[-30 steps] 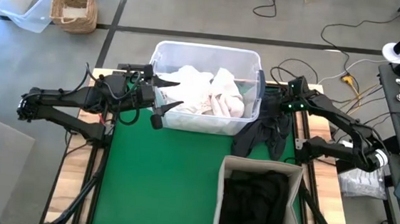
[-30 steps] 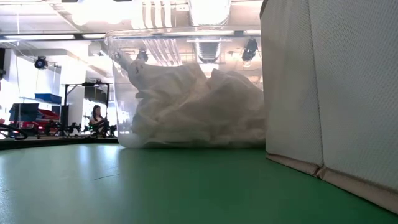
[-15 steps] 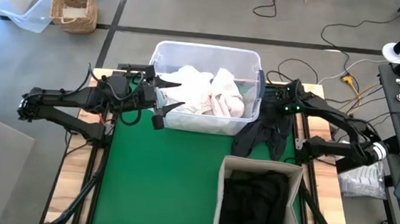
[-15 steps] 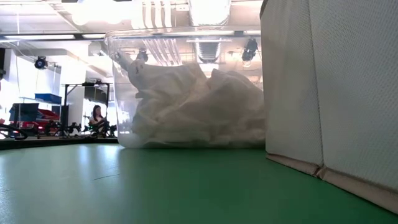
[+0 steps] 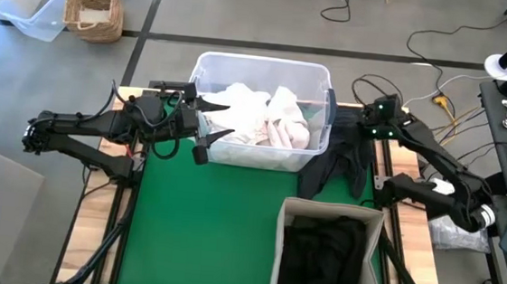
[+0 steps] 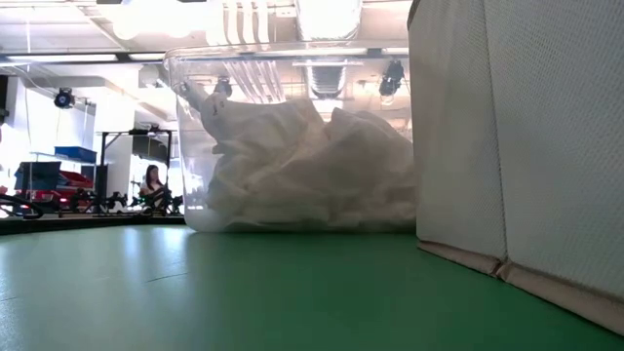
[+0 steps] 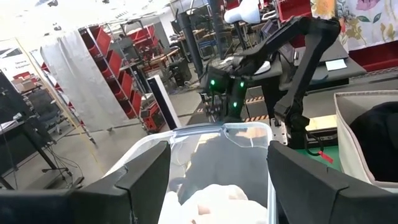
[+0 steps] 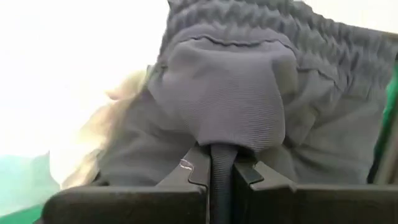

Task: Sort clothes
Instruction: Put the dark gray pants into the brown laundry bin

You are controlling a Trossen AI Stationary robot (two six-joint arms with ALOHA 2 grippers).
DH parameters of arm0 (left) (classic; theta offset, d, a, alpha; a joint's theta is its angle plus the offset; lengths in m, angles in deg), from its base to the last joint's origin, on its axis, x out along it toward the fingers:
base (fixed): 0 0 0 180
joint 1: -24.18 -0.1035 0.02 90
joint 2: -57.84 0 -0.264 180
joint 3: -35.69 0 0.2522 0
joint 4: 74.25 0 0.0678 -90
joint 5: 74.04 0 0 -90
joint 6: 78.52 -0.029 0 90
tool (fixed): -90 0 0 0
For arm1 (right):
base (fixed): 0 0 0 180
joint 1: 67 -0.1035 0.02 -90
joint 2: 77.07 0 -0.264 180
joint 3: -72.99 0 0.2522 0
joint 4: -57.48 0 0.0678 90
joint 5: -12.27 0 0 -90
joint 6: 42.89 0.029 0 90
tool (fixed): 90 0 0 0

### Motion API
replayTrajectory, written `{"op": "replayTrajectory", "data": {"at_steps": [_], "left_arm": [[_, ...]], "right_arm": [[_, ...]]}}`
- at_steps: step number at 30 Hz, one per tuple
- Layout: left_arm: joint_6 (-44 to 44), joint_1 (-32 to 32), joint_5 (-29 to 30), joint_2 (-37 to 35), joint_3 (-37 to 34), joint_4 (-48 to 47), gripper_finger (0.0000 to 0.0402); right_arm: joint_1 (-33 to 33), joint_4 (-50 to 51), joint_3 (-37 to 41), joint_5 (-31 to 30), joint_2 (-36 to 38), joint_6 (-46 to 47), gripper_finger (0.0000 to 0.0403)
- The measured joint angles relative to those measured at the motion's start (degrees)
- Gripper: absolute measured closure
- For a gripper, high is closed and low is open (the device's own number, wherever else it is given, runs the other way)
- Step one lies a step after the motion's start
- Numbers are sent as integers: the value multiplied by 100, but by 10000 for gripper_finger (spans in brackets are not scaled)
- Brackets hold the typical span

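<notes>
The right gripper (image 5: pixel 355 136) is clenched on a dark garment (image 5: pixel 338 162) hanging just beside the clear tub (image 5: pixel 264 66). The left gripper (image 5: pixel 214 121), fingers apart, hovers over the tub's white clothes (image 5: pixel 260 115).

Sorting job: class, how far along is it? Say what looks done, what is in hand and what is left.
Done: white clothes lie in the clear tub, and dark clothes fill the beige box. In hand: the right gripper is shut on a charcoal garment beside the tub. Left: that garment is not yet in the box. The left gripper hangs open at the tub's edge.
</notes>
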Motion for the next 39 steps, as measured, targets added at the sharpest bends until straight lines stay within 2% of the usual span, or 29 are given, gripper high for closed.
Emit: {"op": "replayTrajectory", "data": {"at_steps": [12,23,39], "left_arm": [[135,0,0,0,0,-4,157],[213,0,0,0,0,-4,157],[427,0,0,33,0,-7,157]], "right_arm": [[0,914,-1216,-121,611,-226,392],[0,1688,-2696,-309,738,-486,393],[0,1849,-4323,-232,771,-588,393]]}}
